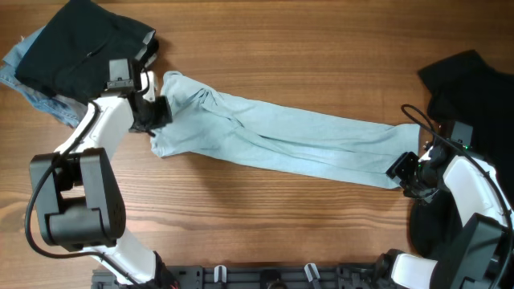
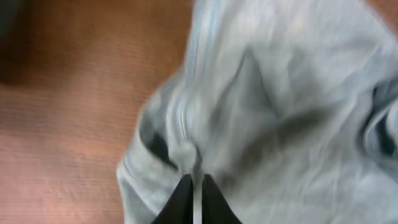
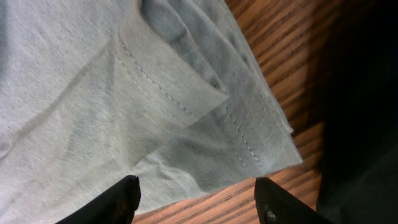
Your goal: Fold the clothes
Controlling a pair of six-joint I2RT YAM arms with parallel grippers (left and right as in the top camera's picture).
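The clothes in hand are a pale blue-grey T-shirt (image 1: 297,136), pulled out into a long band across the wooden table from upper left to lower right. My left gripper (image 1: 152,112) is over its bunched left end. In the left wrist view the gripper (image 2: 194,179) is nearly shut above the T-shirt (image 2: 280,93), holding nothing. My right gripper (image 1: 405,172) hovers at the shirt's right end. In the right wrist view it (image 3: 196,190) is open over the stitched hem corner of the T-shirt (image 3: 74,93), with nothing held between its fingers.
A dark garment (image 1: 80,48) lies heaped at the top left on a blue cloth (image 1: 32,88). A black garment (image 1: 474,88) covers the right edge of the table and fills the right side of the right wrist view (image 3: 360,112). Bare wood (image 1: 265,209) shows below the shirt.
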